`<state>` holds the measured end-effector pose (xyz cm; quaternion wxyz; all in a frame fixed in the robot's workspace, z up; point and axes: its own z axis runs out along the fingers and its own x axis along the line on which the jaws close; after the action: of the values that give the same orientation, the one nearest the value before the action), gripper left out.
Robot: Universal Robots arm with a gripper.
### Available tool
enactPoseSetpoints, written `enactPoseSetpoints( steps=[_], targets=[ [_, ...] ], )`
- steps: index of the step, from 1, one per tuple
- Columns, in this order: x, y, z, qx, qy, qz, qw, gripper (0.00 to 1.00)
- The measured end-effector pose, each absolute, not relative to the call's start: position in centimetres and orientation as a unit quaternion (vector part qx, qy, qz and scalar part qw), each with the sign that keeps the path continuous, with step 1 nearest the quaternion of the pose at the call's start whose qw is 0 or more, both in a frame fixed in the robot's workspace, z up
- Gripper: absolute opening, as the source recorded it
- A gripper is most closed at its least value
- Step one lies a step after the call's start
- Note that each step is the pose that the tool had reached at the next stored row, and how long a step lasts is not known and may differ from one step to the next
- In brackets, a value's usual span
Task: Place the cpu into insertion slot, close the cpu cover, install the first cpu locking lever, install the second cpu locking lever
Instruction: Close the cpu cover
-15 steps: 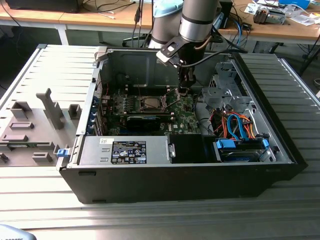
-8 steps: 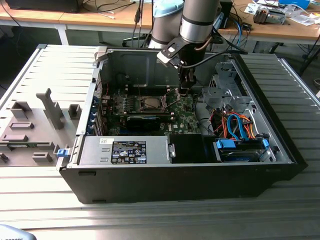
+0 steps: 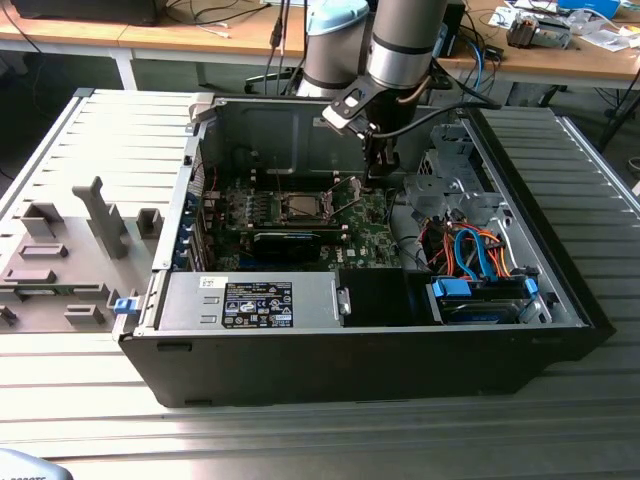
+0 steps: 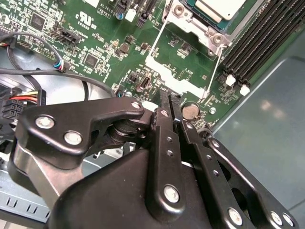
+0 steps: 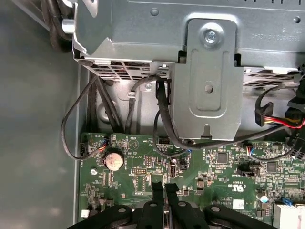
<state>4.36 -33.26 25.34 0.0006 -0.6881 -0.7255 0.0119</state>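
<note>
Inside the open case (image 3: 350, 365) on the worktop (image 3: 300, 440), the gripper (image 4: 167, 100) hangs clenched and empty over the motherboard (image 4: 119, 62), just beside a coin cell (image 4: 190, 111) and short of the slot (image 3: 282, 207). The cpu (image 4: 221, 7) lies in the slot and the cover (image 4: 188, 20) looks swung open beside it, so the lever stage seems still to come: a wire lever (image 4: 155, 45) appears unlatched. Catching so thin a wire calls for a fine line-up. The case also holds a power supply (image 3: 250, 300), a drive cage (image 3: 450, 180) and bundled cables (image 3: 470, 250).
</note>
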Motion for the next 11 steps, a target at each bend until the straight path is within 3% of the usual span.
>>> enactPoseSetpoints(
  steps=[11],
  targets=[
    [3.96,-33.26,24.91,-0.688,-0.726,0.011,0.001,0.16]
  ],
)
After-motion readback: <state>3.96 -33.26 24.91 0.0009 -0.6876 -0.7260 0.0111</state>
